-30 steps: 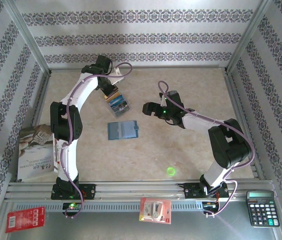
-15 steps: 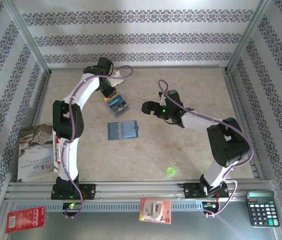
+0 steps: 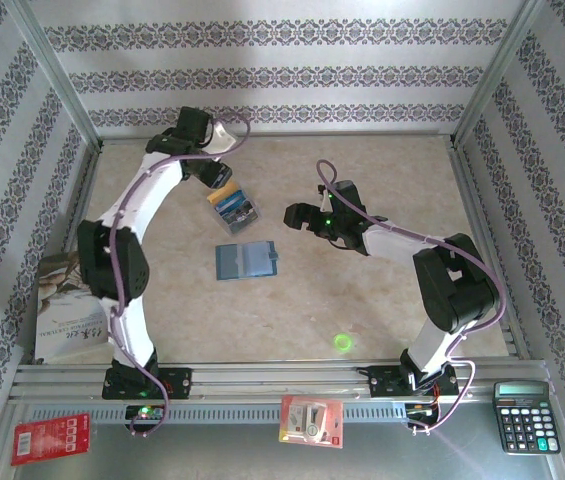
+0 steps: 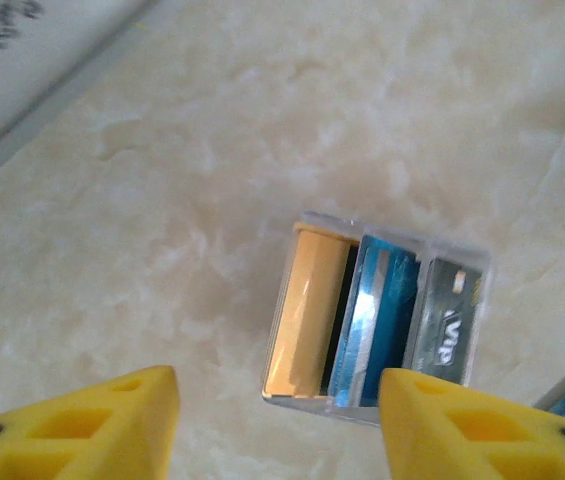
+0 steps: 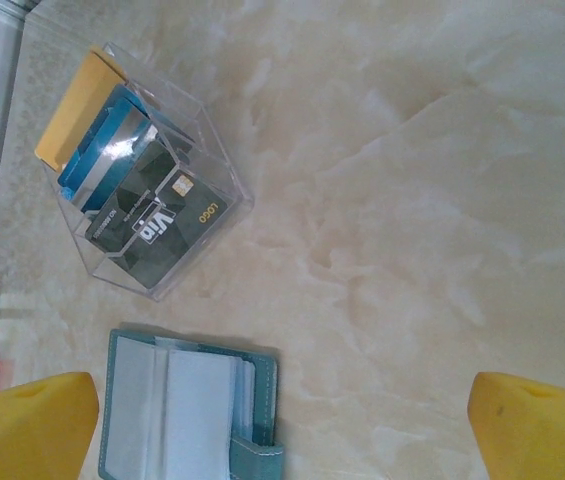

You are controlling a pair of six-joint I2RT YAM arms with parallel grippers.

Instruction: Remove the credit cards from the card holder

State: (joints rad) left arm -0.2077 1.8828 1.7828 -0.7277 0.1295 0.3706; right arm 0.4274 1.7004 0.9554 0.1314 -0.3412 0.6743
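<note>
Beige marbled tabletop (image 3: 362, 300) holds the card holder (image 3: 246, 260) open at mid-frame, long axis left-right, nearer the right gripper (image 3: 295, 214), jaws apart at its upper right, than the less widely open left gripper (image 3: 219, 180) beside the boxed credit cards (image 3: 234, 207).

Slate-blue card holder (image 3: 246, 260), marbled beige table (image 3: 362, 300)
</note>
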